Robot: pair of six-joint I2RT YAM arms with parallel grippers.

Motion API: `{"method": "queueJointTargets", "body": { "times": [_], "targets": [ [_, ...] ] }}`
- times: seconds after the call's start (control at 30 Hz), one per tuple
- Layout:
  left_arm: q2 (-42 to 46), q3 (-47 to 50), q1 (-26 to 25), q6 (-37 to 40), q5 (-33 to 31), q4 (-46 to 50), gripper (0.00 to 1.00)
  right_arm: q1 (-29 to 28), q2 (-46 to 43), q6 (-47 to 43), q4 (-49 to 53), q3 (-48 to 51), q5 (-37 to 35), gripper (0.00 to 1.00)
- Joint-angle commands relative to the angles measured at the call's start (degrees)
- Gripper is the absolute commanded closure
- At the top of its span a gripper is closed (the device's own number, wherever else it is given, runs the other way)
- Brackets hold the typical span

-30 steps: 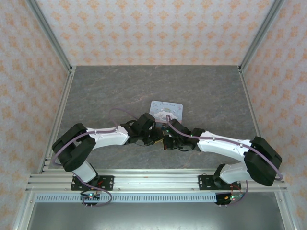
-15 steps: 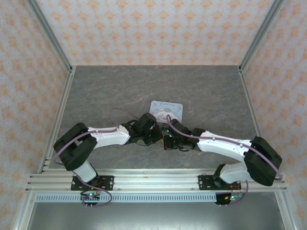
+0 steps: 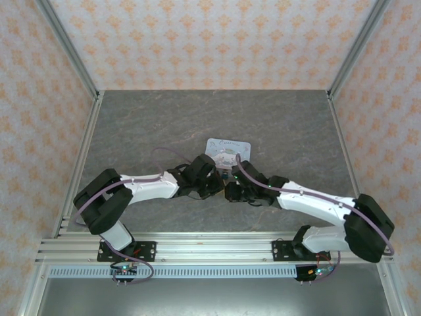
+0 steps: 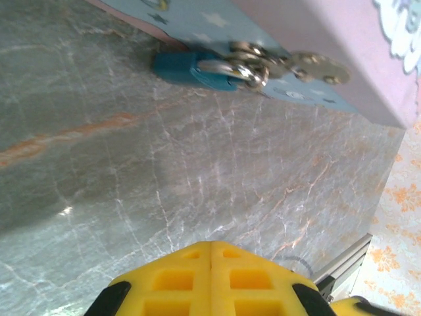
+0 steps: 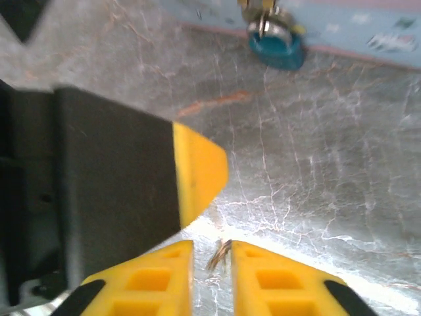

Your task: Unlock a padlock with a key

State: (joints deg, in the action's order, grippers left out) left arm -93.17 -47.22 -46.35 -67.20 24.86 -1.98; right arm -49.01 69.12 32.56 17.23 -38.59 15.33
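Note:
The teal-blue padlock (image 4: 187, 68) lies on the grey table against the tin's side, its thin shackle through a metal hasp; it also shows as the padlock (image 5: 277, 49) ahead of the right fingers. My right gripper (image 5: 212, 245) is nearly closed, with the thin tan key (image 5: 220, 255) showing below, beyond the gap between its fingertips. My left gripper (image 4: 211, 243) is shut with nothing in it, a short way from the padlock. From above, the left gripper (image 3: 216, 187) and right gripper (image 3: 229, 192) sit tip to tip just below the tin.
The pale cartoon-printed tin (image 3: 228, 149) stands mid-table; its pink and blue side, tin (image 4: 316, 26), holds the hasp. The left arm's yellow fingertip (image 5: 197, 171) and black body crowd the right wrist view's left. An aluminium frame (image 3: 210, 245) edges the near side.
The right arm has stretched out, its elbow sliding right and its gripper edging up towards the tin. The left gripper has stayed in place.

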Motion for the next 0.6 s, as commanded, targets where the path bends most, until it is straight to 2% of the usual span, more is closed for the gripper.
{"method": "queueJointTargets", "body": {
  "times": [0.0, 0.17, 0.33, 0.43, 0.47, 0.57],
  "targets": [
    [-0.1, -2.1, -0.7, 2.2, -1.4, 0.6, 1.00, 2.9, -6.1, 2.6, -3.5, 3.0, 1.4, 0.78],
    [-0.9, -3.4, -0.8, 3.2, -1.9, 0.8, 1.00, 5.8, -10.6, 4.7, -5.3, 6.5, 2.7, 0.76],
    [-0.9, -5.7, -0.6, 6.1, -4.4, 6.3, 1.00, 6.2, -9.4, 6.5, -6.5, 8.3, 2.6, 0.72],
    [1.4, -5.6, -0.2, 7.8, -6.9, 9.7, 1.00, 6.2, -6.8, 8.0, -5.3, 7.8, 2.5, 0.62],
    [2.0, -5.5, 0.1, 8.2, -7.5, 10.6, 0.98, 6.1, -5.9, 8.2, -4.7, 7.4, 2.7, 0.58],
    [4.5, -4.5, 2.3, 9.2, -8.5, 12.9, 0.83, 4.7, -3.4, 8.1, -2.2, 5.7, 1.1, 0.49]
  ]
}}
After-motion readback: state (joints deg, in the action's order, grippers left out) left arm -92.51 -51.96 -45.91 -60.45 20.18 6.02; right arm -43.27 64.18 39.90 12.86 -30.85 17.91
